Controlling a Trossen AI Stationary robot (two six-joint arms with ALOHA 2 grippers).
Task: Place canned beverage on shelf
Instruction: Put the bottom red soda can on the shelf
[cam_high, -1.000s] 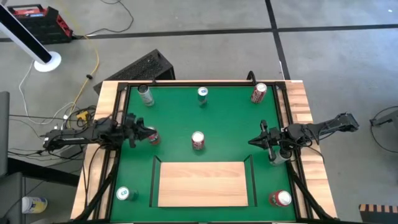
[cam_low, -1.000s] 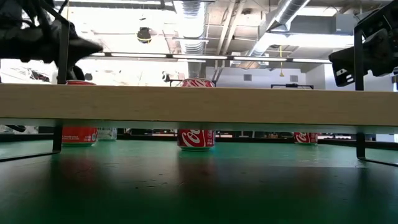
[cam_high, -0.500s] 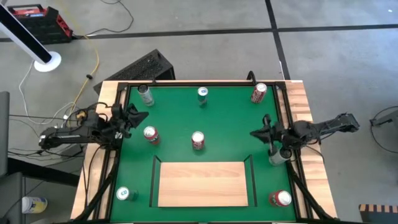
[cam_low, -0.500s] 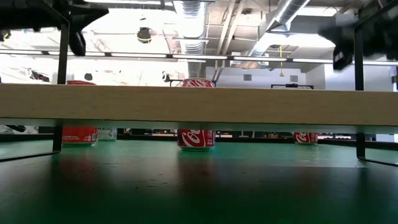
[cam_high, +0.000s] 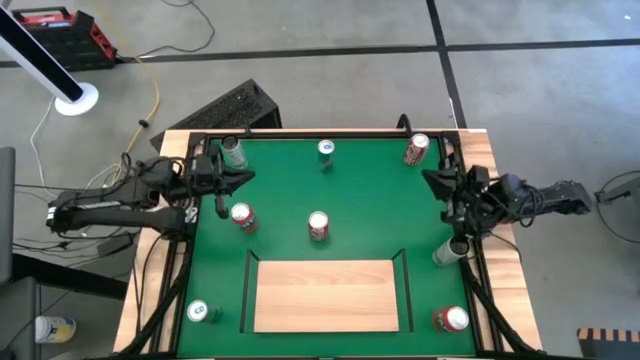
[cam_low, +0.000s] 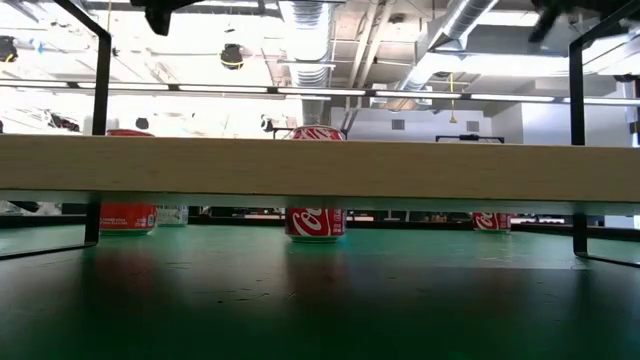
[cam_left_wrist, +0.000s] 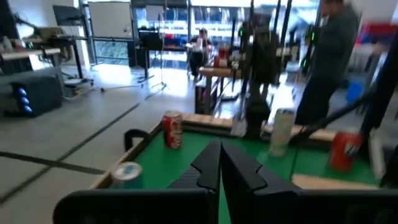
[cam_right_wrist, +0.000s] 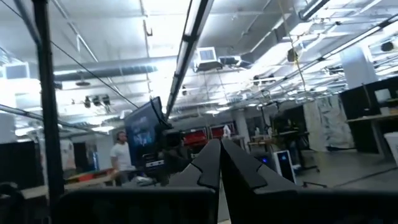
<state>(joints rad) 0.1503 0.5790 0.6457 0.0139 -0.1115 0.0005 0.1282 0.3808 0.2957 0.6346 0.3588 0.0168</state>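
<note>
- My left gripper is up over the mat's left side, fingers pressed together, holding nothing; the left wrist view shows the tips meeting.
- My right gripper is over the mat's right side, fingers also pressed together and empty, aimed up at the ceiling in its wrist view.
- Shelf sits at the near middle of the green mat, board bare, no can on it yet.
- Cans all on the mat: red can just beyond the shelf's far edge, another red can to its left, near my left gripper.
- More cans: three along the far edge, a silver can by the right rail, and one at each near corner.
- Risk: both grippers must open before any grasp; coming down closed would knock a can over, I judge.
- Risk: the left red can lies close under my left arm; a low sweep could tip it.
- Risk: the shelf's black rails stand up at the sides; a carried can could clip one if brought in low from the side.
- Room: the mat centre is open between the arms, and the approach over the shelf's far edge looks clear apart from the middle red can.
- The black frame around the mat limits outward swings.
</note>
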